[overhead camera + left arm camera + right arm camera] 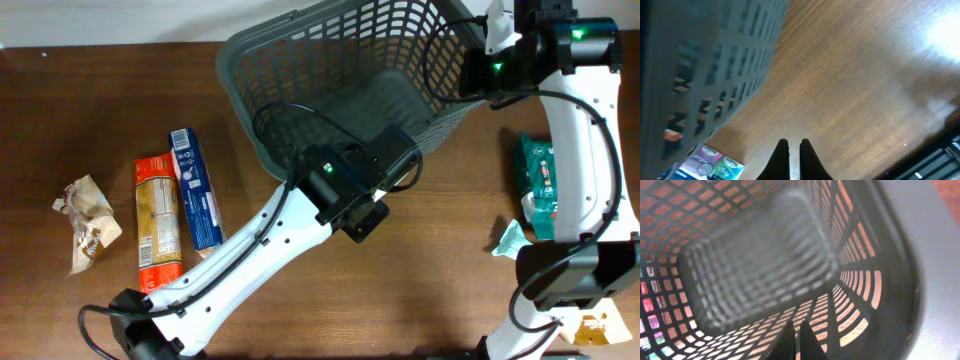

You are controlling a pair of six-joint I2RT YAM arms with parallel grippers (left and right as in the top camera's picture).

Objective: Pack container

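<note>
Ok so, starting closest to the robot: there's a yellowish packet [595, 330] off to the near right of the container [232, 60], well apart from it and partly hidden by the right arm, so I can't say much about it.

Near left of the container, three things lie flat on the wooden table [60, 120]. A crumpled beige wrapper [88, 220] is furthest out, then comes a red packet [158, 222]. A blue packet [195, 188] sits just beside the red one and is nearest the container, though still clear of it.

To the container's right there's a green packet [540, 185] with a small teal scrap [507, 237] just beside it.

The left gripper [794, 157] hangs just outside the container's near wall, over bare wood. Its fingers are pinched nearly together with only a sliver between them and nothing in there.

The container itself, a big dark grey lattice thing, stands upright toward the far side of the table.

Furthest out, the right gripper [796, 339] pokes down into the container by its far right corner. Its fingers are closed up too, gripping nothing.
</note>
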